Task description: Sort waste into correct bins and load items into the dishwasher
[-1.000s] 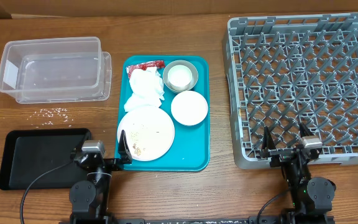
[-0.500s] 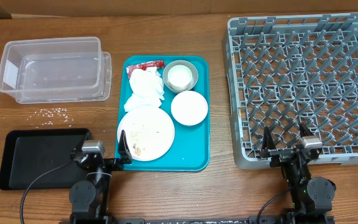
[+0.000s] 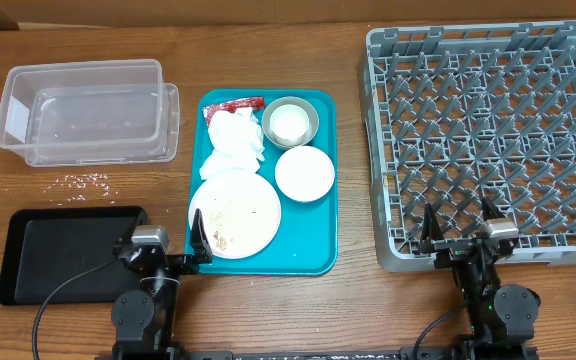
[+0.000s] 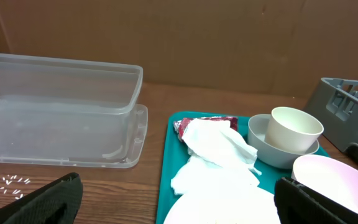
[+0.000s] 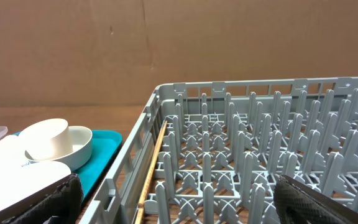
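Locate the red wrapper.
In the overhead view, the red wrapper lies at the far left corner of the teal tray, just behind the napkins.

Bright, even light from above casts only short, soft shadows beside the dish rack (image 3: 488, 140) and faint glare on the clear plastic tub (image 3: 83, 110); the overhead view is sharp throughout, whereas in both wrist views the near, dark fingertips (image 4: 45, 202) at the lower corners are blurred.
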